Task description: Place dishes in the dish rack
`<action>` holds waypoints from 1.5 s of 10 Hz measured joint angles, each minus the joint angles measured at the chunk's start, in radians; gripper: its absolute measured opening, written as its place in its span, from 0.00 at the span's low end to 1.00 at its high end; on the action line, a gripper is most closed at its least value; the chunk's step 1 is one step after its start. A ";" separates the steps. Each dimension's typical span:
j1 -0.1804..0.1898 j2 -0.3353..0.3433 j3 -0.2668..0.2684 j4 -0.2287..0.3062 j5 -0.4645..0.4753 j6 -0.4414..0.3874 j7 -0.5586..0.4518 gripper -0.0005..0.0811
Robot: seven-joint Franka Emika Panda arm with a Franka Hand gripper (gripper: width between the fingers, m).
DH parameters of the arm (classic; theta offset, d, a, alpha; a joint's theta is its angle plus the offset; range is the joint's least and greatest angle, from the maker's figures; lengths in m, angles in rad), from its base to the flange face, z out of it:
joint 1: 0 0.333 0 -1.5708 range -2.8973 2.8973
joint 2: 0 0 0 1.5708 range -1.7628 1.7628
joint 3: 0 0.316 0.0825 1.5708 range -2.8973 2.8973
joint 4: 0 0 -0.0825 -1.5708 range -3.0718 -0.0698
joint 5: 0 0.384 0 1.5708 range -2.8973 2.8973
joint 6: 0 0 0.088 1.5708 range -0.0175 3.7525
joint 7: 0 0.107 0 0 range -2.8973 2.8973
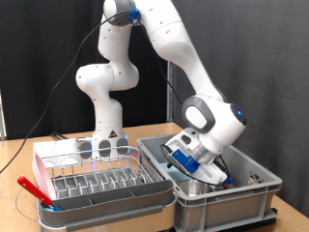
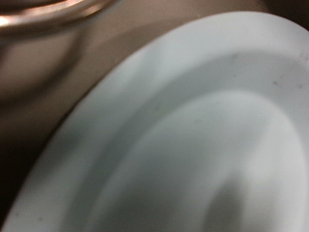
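Note:
My gripper (image 1: 190, 172) is down inside the grey plastic crate (image 1: 237, 203) on the exterior view's right. The wrist view is filled by a pale blue round plate (image 2: 193, 135), very close, with the rim of a shiny steel bowl (image 2: 43, 12) beside it. No fingers show in the wrist view. The dish rack (image 1: 97, 179), silver wire in a grey tray (image 1: 106, 201), stands on the exterior view's left. A pink plate stands upright at the rack's left end.
Red-handled utensils (image 1: 34, 190) lie at the tray's left corner. The crate's walls surround the hand closely. The robot base stands behind the rack. A black curtain backs the wooden table.

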 joint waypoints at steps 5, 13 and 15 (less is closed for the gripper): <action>0.000 0.014 -0.002 0.022 0.004 -0.033 0.000 1.00; 0.000 0.015 -0.001 0.030 0.010 -0.043 -0.005 1.00; 0.000 0.015 0.002 0.042 0.010 -0.039 -0.005 0.84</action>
